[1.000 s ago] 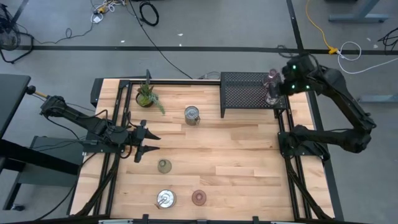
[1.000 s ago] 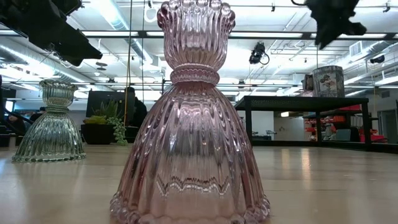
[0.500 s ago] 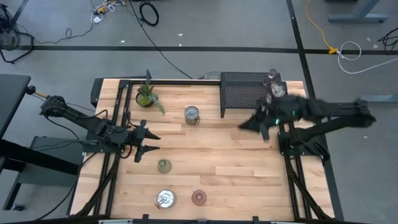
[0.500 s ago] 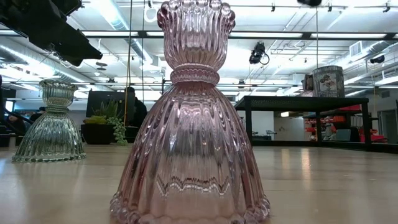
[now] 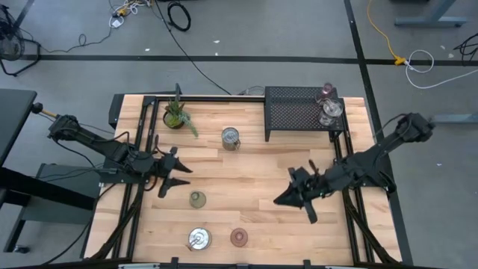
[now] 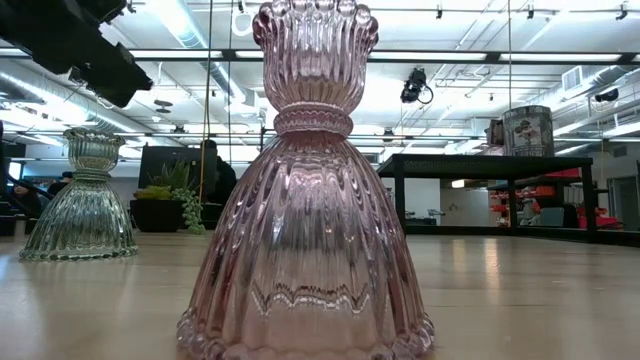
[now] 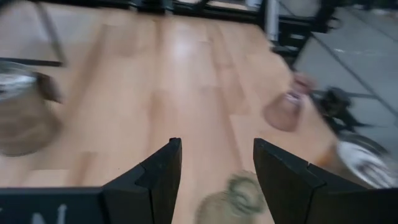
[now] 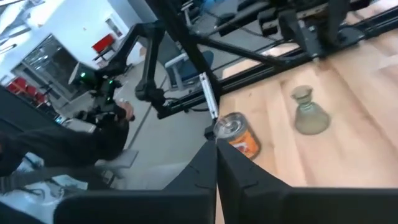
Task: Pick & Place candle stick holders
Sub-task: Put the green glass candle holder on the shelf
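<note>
My left gripper [image 5: 170, 173] [image 7: 217, 146] is open and empty above the table's left part, just beyond the olive green holder [image 5: 197, 199] [image 7: 233, 194], which stands on its wide base. A pink holder [image 5: 239, 237] [image 6: 305, 190] and a silver-topped tin [image 5: 199, 239] stand near the front edge. Two glass holders [image 5: 331, 112] [image 5: 326, 91] stand on the black rack [image 5: 295, 112] at the far right. My right gripper [image 5: 295, 196] [image 8: 216, 146] is shut and empty over the table's middle right.
A small potted plant [image 5: 176, 113] stands at the far left and a silver tin [image 5: 231, 138] at the far middle. Black frame rails [image 5: 343, 161] run along both sides of the table. Bare wood lies between the two grippers.
My right gripper has left the black rack at the far right and swung toward the near edge and the left, coming over the table's middle right. The clear holder stays standing on the rack.
</note>
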You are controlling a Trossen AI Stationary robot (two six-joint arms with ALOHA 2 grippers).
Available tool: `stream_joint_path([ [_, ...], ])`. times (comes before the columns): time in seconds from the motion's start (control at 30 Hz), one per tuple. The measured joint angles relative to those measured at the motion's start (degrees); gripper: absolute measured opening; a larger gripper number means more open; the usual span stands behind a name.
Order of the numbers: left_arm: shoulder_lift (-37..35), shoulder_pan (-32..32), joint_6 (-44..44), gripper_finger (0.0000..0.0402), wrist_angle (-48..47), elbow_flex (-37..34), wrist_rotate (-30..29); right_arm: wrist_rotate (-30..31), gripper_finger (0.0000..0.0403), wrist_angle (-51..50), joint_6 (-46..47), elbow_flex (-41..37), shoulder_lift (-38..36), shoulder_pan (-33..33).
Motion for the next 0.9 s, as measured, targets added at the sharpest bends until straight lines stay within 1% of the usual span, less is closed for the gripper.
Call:
stream_joint_path([
  [0.07,0.0,0.0,0.03,0.0202,-0.65,0.0,3.55,-0.13,0.0008,2.31,-1.07,-0.02,1.46,0.74],
  [0.17,0.7,-0.02,-1.18,0.0202,-2.69,0.0,5.85,-0.26,0.0008,3.15,-2.64,-0.03,2.59,1.16],
  [0.3,3.95,0.0,-8.17,0.0205,-3.9,-0.4,8.73,-0.04,0.0009,3.27,-4.22,-0.03,2.95,1.11],
  [0.4,7.61,0.0,-11.99,0.0221,-5.25,-0.52,13.31,1.06,0.0009,3.36,-6.5,-0.02,2.98,1.12],
  [0.47,9.65,-0.04,-14.07,0.0237,-5.49,-0.52,14.98,1.24,0.0008,3.83,-8.25,-0.04,2.98,1.12],
  [0.6,13.17,-0.01,-13.73,0.0268,-4.69,-0.52,15.11,1.25,0.0009,4.12,-10.8,-0.03,2.98,1.11],
  [0.7,15.67,-0.02,-13.57,0.0284,-3.34,-0.52,14.16,1.47,0.0009,4.13,-11.48,-0.05,2.98,1.11],
  [0.8,18.46,-0.04,-13.55,0.029,-2.05,-0.52,12.61,2.91,0.0009,3.92,-11.57,-0.03,2.98,1.11],
  [0.9,21.52,-0.02,-12.89,0.0291,1.46,-0.52,12.43,3.24,0.0009,3.62,-12.12,-0.03,2.98,1.11],
])
